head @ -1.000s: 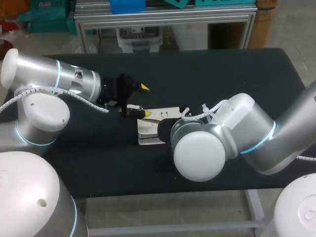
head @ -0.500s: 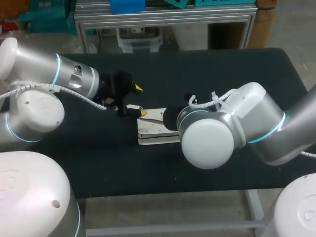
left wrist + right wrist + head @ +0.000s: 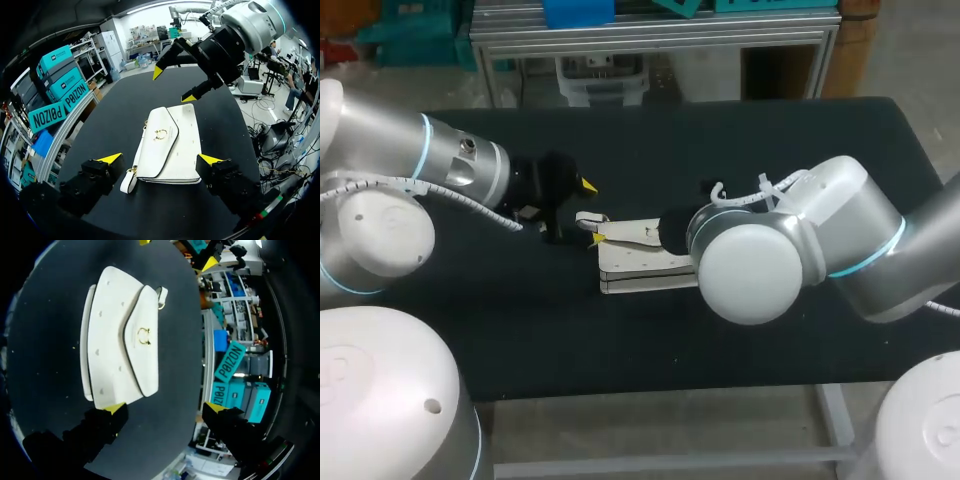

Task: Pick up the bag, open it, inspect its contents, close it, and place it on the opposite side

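Head view: the left arm (image 3: 410,170) comes in from the left, and its gripper (image 3: 593,211) sits at the left end of the bag (image 3: 642,262). The fingers are spread wide and hold nothing. In the left wrist view they stand on either side of the bag's near end, with a strip of tabletop (image 3: 770,150) showing between the left yellow tip and the bag. One tip is just beside the small strap tab (image 3: 128,182) at the bag's corner.

The bag is white. It lies flat on the black tabletop near the middle, with its flap down and a gold clasp (image 3: 160,133) on the flap.

At the bag's far end, the left wrist view shows the right gripper (image 3: 173,85) also wide open, holding nothing. In the right wrist view one of its fingers (image 3: 114,408) overlaps the bag's near corner. Whether it touches the bag cannot be told. The other finger stands over bare tabletop, well off the bag.

In the head view the right arm (image 3: 840,240) comes in from the right. Its large rounded joint covers the bag's right end and most of its own gripper.
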Tool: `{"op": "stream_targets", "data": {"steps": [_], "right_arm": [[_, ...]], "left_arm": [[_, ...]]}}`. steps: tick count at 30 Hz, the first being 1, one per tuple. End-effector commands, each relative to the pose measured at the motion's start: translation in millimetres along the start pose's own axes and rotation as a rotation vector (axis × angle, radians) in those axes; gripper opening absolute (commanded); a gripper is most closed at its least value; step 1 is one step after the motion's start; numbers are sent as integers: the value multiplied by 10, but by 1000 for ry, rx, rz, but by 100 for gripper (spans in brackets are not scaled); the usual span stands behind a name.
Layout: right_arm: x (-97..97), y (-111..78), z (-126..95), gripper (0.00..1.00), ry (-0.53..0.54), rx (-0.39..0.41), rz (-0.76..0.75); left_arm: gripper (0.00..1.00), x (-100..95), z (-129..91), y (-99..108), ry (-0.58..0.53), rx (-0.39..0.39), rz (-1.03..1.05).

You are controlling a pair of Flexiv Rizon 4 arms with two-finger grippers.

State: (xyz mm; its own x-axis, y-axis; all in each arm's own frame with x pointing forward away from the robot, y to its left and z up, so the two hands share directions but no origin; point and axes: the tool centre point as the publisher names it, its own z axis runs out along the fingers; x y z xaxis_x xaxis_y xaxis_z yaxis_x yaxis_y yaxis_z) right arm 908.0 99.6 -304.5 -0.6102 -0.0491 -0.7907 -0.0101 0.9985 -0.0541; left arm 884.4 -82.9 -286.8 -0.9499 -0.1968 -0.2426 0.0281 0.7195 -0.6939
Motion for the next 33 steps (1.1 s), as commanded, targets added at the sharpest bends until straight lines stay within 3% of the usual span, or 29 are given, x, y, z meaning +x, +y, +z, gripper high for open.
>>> {"op": "stream_targets", "data": {"steps": [1, 19, 33], "right_arm": [[-4, -61, 47, 100, -179, -144, 3], [-224, -98, 98, 100, 61, -191, -64], [-260, -76, 223, 100, 225, -137, -122]], "left_arm": [[100, -10, -3, 2, 10, -12, -7], [100, 16, -42, 58, 36, -56, -40], [100, -11, -40, 157, 51, -67, -77]]}}
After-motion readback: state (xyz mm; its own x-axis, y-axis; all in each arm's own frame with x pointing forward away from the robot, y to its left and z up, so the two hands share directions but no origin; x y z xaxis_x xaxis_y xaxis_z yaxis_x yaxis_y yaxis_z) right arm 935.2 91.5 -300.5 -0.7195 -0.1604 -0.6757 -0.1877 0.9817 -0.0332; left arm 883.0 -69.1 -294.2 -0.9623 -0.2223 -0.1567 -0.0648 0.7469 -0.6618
